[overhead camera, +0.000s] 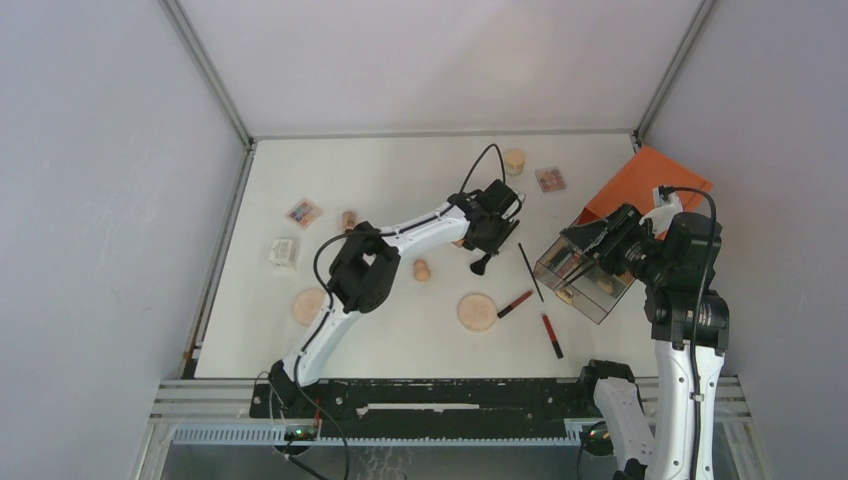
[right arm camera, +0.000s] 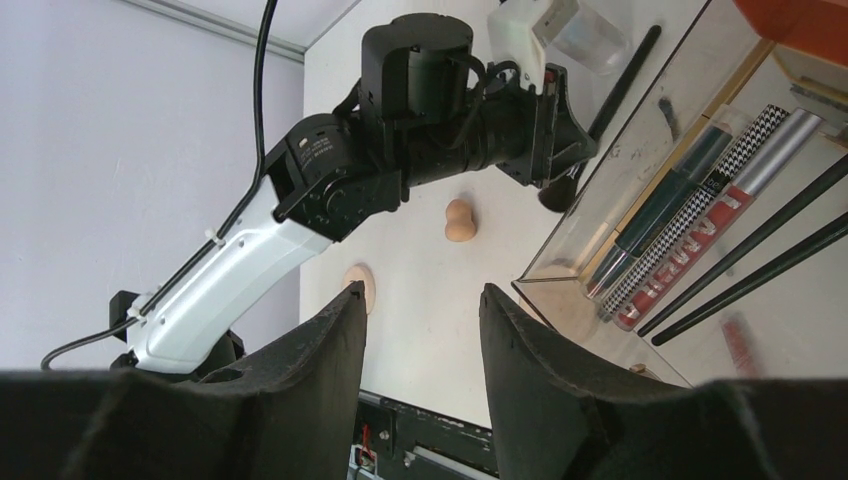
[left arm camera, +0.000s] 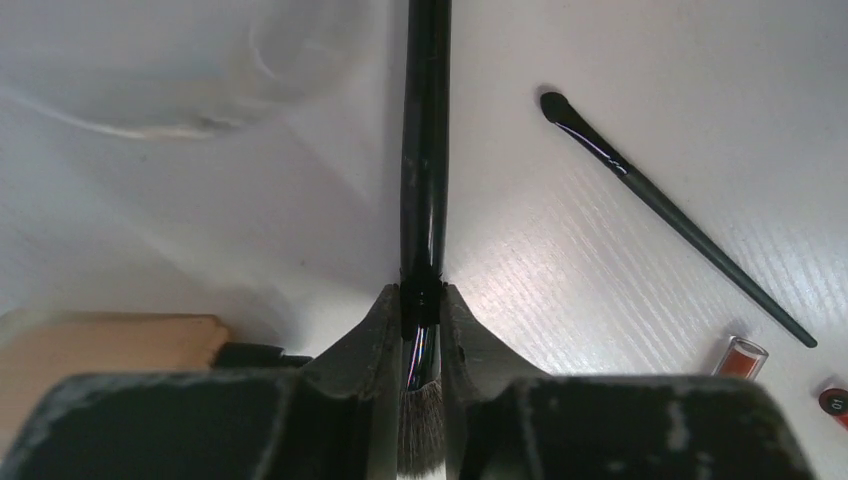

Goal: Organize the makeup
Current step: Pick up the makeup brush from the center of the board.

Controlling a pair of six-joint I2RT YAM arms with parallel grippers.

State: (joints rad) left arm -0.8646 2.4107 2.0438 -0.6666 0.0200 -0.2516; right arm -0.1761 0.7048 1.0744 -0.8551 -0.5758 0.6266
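The black brush (left arm camera: 425, 150) runs off the top edge, its bristles partly hidden.

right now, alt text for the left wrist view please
The left gripper pinches a black brush near its bristles, handle pointing away over the white table. A thinner brush lies diagonally at right, a red tube near its handle end.

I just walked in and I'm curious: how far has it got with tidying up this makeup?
Early days. A few tubes lie in the clear drawer box. The left gripper is shut on a black brush; the right gripper stands open by the box. Still on the table: a thin brush, two red lip gloss tubes, two tan discs, two palettes and a sponge.
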